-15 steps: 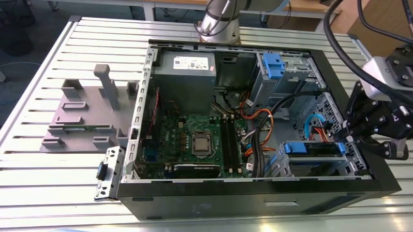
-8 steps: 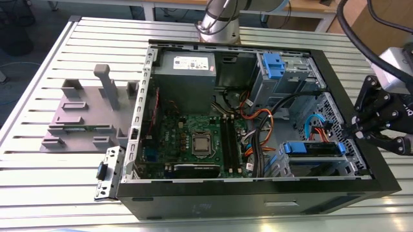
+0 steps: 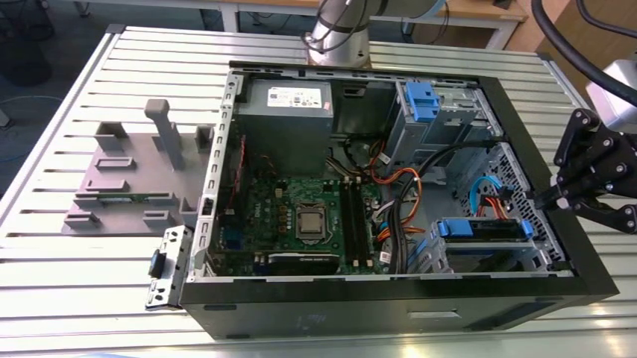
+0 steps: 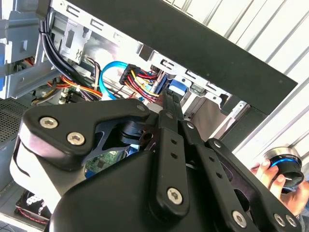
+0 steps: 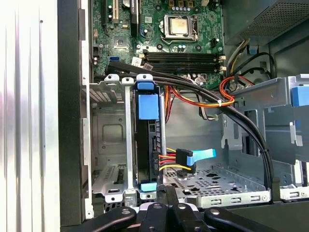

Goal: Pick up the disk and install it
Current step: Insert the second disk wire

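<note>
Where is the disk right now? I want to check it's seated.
The disk stands on edge in the metal drive cage inside the computer case, at the exterior view's lower right, just ahead of the gripper.

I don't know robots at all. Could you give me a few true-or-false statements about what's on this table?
1. The computer case lies open on a slatted metal table. True.
2. The disk lies on the grey plastic stand. False: it sits in a metal bay inside the case, with its blue bracket showing.
3. The gripper is at the case's edge on the exterior view's right. True.
4. The grey stand is on the exterior view's right of the case. False: it is on the left.
</note>
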Robot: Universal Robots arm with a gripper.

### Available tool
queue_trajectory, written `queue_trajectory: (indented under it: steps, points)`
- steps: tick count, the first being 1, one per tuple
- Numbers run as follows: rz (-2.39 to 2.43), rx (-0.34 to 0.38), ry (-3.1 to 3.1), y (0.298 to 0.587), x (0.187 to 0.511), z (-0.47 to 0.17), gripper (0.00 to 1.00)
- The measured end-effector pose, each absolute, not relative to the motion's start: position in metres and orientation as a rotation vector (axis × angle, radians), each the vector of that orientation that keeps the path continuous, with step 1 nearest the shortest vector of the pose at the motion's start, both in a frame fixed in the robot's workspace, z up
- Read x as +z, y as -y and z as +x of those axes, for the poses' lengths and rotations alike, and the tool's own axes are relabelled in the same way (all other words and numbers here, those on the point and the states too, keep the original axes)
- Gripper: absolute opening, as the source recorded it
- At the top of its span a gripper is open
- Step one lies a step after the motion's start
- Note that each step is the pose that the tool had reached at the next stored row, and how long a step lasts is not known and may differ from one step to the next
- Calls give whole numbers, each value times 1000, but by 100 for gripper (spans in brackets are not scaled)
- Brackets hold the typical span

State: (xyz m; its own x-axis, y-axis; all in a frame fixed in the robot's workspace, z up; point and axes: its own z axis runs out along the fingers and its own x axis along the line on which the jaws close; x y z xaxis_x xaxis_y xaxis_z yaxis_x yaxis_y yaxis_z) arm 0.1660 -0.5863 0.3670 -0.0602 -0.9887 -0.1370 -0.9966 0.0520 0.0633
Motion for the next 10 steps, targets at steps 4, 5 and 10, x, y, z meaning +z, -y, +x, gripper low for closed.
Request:
queue_trajectory:
  steps: [4,5,10]
  points:
    - [-2114,217,-2237,586,367,166,11]
    - [-2114,217,-2237,586,367,166,11]
    - [-2114,217,-2237,586,367,166,11]
